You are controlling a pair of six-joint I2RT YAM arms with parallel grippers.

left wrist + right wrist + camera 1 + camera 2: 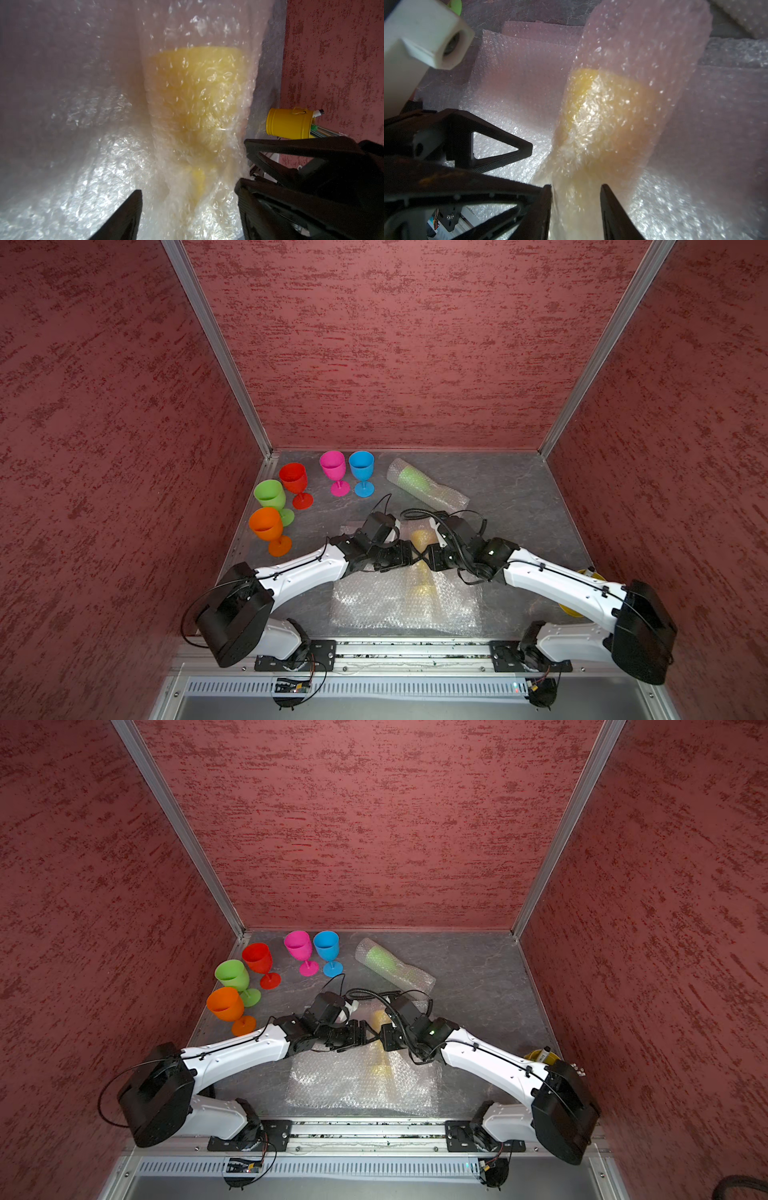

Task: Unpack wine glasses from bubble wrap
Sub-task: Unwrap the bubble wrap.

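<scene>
My left gripper [189, 187] stands open astride a clear, bubbly sleeve [197, 27]; the yellow goblet [197, 83] inside blurs. Whether my right gripper [576, 187] pinches it, I cannot tell.

The left arm [299, 572] and right arm [557, 583] have white shells and black joints. Thin black cables run along them.

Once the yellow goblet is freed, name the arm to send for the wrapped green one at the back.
Right, probably. The wrapped green goblet lies right of centre, and its sleeve ends just beyond the right wrist. The left tool would have to cross over the right tool.
</scene>
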